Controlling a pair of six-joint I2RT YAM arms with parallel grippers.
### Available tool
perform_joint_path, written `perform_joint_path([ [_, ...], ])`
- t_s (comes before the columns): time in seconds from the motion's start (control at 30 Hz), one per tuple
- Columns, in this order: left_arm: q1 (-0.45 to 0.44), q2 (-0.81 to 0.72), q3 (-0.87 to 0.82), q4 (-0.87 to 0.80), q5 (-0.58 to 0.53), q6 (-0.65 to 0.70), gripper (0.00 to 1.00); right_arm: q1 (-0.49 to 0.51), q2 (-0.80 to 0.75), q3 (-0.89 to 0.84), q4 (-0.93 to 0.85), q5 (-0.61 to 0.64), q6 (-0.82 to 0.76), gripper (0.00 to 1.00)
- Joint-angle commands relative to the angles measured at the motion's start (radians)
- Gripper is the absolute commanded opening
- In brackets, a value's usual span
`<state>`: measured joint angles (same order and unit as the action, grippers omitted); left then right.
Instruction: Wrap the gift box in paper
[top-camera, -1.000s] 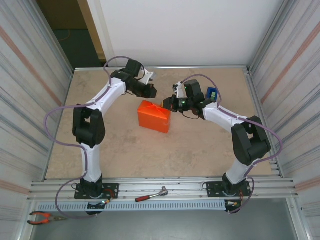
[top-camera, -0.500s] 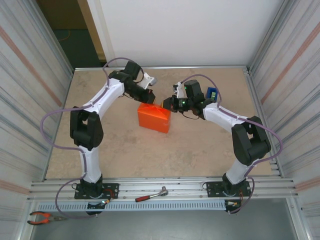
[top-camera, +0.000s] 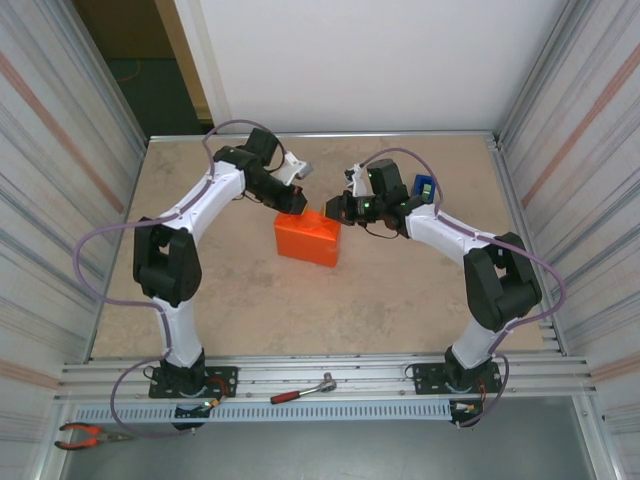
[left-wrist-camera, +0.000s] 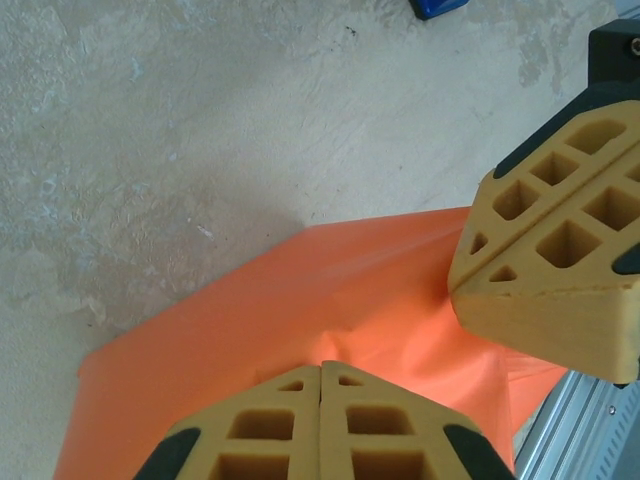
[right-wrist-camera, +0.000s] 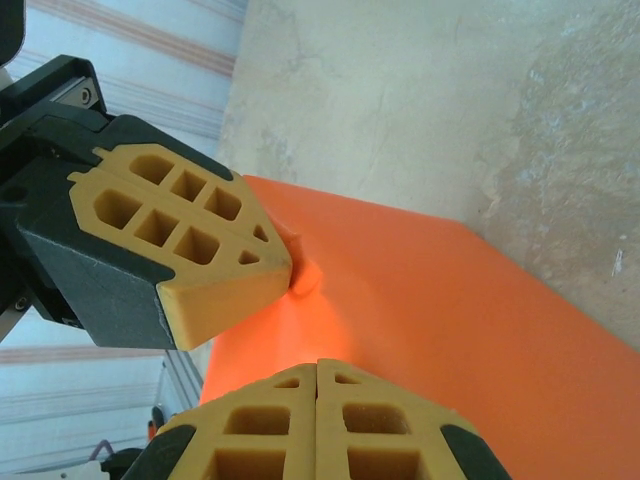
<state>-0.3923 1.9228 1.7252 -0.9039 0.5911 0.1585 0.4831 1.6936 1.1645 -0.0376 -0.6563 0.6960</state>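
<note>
The left hand (top-camera: 297, 204) and the right hand (top-camera: 329, 210) both have fingers pressed together, tips touching the far edge of the orange paper (top-camera: 308, 240), which sits box-shaped in the middle of the desk (top-camera: 250, 300)

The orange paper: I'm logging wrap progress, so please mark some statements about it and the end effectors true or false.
1. The paper lies flat and unfolded. False: it is folded up into a box shape.
2. The left end effector and the right end effector are both shut. True.
3. Both touch the paper at its far top edge. True.
4. The blue tape dispenser sits on the paper. False: it stands on the table, off to the right and apart from the paper.
</note>
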Motion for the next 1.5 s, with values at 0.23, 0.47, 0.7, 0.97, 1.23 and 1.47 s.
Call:
perform_joint_path([
  [0.23, -0.004, -0.028, -0.051, -0.052, -0.054, 0.01, 0.04, 0.025, -0.008, 0.118, -0.228, 0.006, -0.032, 0.0],
  [0.47, -0.006, -0.022, -0.052, -0.049, -0.05, 0.005, 0.04, 0.074, -0.007, 0.135, -0.226, 0.029, -0.026, 0.0],
  [0.7, -0.008, -0.032, -0.087, -0.017, -0.061, -0.054, 0.03, 0.118, 0.005, 0.093, -0.225, 0.05, -0.041, 0.0],
  [0.97, 0.002, -0.098, -0.214, 0.079, -0.072, -0.21, 0.04, 0.113, 0.019, 0.025, -0.312, 0.143, -0.143, 0.0],
  [1.23, 0.022, -0.198, -0.372, 0.218, -0.012, -0.362, 0.04, 0.066, 0.048, -0.002, -0.32, 0.138, -0.175, 0.0],
  [1.47, 0.025, -0.318, -0.382, 0.264, -0.054, -0.401, 0.08, 0.038, 0.067, 0.013, -0.344, 0.124, -0.198, 0.0],
])
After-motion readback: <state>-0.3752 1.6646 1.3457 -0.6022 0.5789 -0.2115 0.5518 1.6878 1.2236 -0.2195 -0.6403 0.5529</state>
